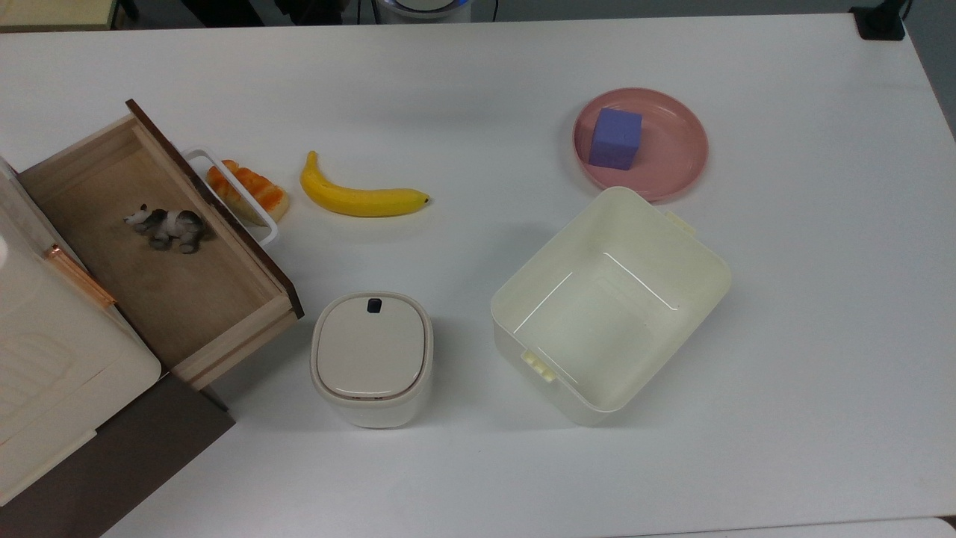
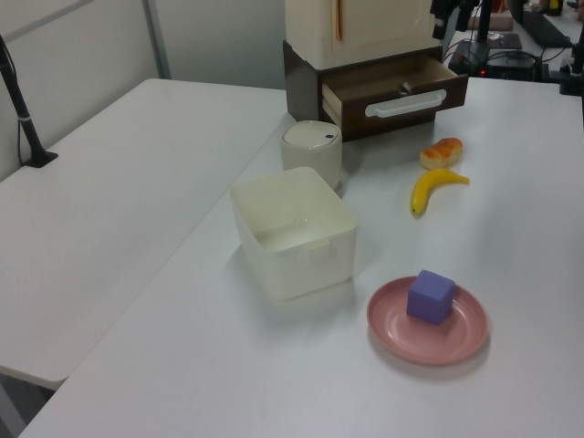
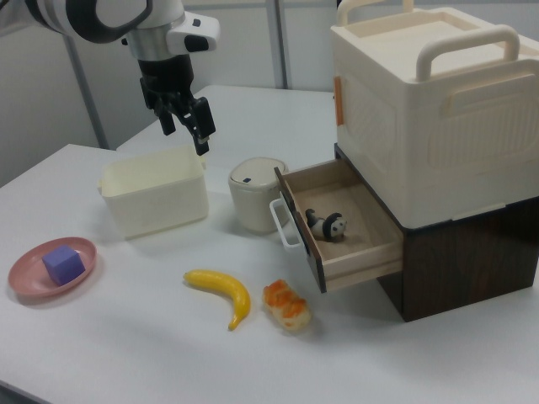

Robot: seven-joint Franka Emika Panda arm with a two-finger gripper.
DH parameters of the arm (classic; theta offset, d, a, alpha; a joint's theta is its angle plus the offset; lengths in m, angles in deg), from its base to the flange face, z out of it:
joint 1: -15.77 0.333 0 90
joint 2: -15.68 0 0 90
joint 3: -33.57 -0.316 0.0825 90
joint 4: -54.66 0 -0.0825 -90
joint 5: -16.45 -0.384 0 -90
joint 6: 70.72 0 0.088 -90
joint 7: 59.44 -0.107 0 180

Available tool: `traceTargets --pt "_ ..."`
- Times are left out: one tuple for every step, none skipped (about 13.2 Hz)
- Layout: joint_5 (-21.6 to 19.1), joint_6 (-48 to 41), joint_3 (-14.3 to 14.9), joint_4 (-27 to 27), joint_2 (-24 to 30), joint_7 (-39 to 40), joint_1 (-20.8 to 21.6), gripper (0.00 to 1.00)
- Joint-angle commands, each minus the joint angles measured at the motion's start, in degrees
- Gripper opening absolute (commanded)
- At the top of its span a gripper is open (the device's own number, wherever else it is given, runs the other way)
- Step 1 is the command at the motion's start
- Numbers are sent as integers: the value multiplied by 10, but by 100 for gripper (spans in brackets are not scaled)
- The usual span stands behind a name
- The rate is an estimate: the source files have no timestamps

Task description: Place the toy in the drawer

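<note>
Inside the drawer (image 1: 224, 329) the toy (image 1: 168, 227) already lay — the tool (image 3: 187, 123), seemingly spread and empty, hung above the bench (image 1: 478, 90); only retreat remained.

The drawer (image 1: 160, 246) is left open from above; its white loop handle (image 1: 233, 196) is crowded by the bread roll (image 1: 247, 192), with the banana (image 1: 358, 196) nearby.
</note>
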Motion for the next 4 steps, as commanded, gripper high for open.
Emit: traceTargets --pt "-11 23 14 18 12 21 4 100" --pt "-11 23 15 16 8 31 4 100" --pt "-11 20 13 16 5 29 5 100" --pt "-11 20 11 16 5 24 6 100"
